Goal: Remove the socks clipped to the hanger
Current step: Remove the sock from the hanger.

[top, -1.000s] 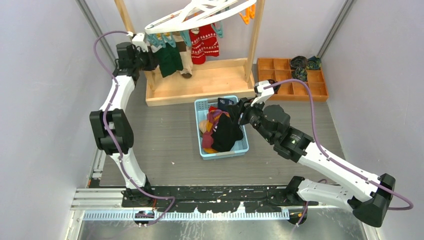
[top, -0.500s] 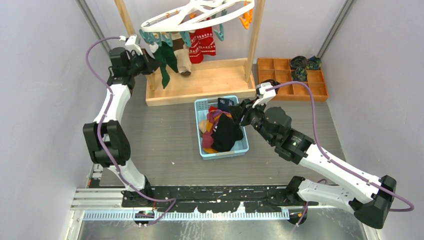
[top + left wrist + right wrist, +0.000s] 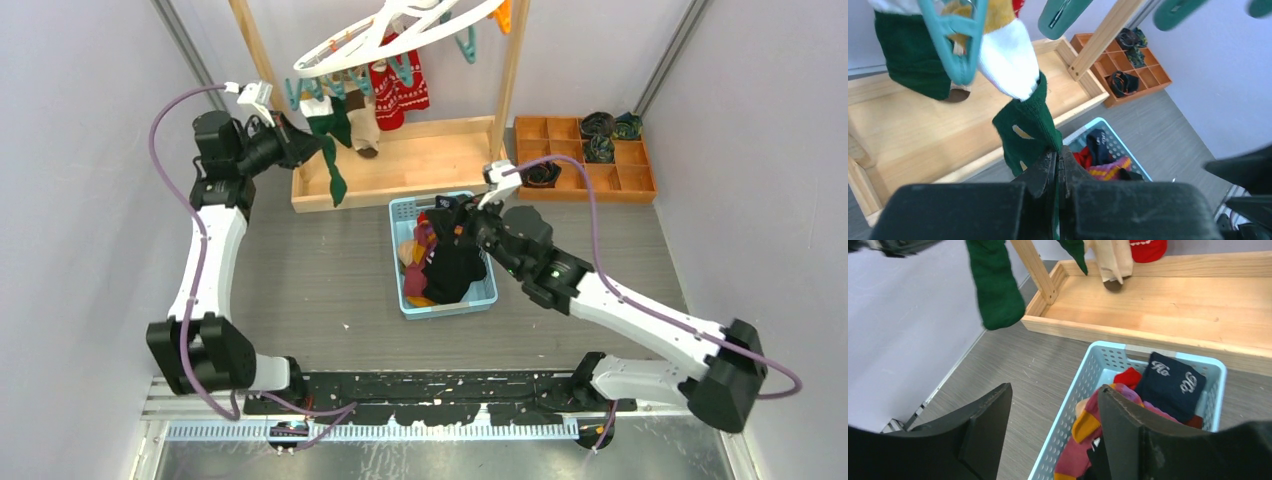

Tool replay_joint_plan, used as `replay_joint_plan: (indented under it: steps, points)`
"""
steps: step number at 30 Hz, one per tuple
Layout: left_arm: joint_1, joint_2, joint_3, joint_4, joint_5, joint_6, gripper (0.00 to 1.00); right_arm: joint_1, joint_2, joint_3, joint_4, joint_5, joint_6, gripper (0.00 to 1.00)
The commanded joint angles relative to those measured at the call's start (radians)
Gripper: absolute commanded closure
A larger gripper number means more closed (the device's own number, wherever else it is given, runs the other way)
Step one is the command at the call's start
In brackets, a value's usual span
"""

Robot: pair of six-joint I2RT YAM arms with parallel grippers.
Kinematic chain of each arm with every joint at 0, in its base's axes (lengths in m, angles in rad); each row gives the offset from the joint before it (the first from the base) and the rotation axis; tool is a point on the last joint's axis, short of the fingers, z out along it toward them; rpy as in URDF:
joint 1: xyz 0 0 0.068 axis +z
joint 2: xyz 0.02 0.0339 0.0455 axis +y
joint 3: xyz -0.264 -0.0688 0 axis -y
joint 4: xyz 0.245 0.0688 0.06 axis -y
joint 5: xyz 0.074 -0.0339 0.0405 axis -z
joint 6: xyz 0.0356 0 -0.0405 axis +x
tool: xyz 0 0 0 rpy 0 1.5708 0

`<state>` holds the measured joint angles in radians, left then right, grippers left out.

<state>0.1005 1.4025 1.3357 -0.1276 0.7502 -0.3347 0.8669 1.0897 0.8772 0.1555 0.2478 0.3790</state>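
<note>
The white oval hanger hangs tilted from the wooden rack, with teal clips along its rim. A red patterned sock, a beige sock and dark green socks are under it. My left gripper is shut on a dark green sock whose white end lies up by the clips; I cannot tell if a clip still holds it. Another green sock hangs from a teal clip. My right gripper is open and empty over the blue basket.
The basket holds several loose socks. The wooden rack's base tray and posts stand behind it. An orange compartment tray with rolled socks sits at the back right. Walls close in on both sides.
My left gripper has pulled down with the green sock, which now hangs stretched below the clips. The hanger has swung and tilted. My right gripper has shifted left over the basket.
</note>
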Motion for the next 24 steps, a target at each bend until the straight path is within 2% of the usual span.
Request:
replay_joint_plan:
  steps: [1,6,11,18,24]
  points:
    - [-0.005,-0.148,-0.033,-0.088,0.058,0.006,1.0,0.008,0.165,0.11,0.211,-0.096,-0.018,0.28]
    - [-0.024,-0.228,-0.041,-0.149,0.072,-0.048,1.0,0.018,0.371,0.265,0.367,-0.191,-0.02,0.19]
    - [-0.042,-0.261,-0.022,-0.207,0.086,-0.103,1.0,0.036,0.503,0.383,0.486,-0.294,-0.013,0.07]
    - [-0.065,-0.273,-0.026,-0.226,0.1,-0.176,1.0,0.07,0.583,0.465,0.517,-0.298,-0.029,0.07]
    - [-0.089,-0.275,0.003,-0.25,0.119,-0.202,1.0,0.081,0.608,0.477,0.509,-0.304,-0.023,0.16]
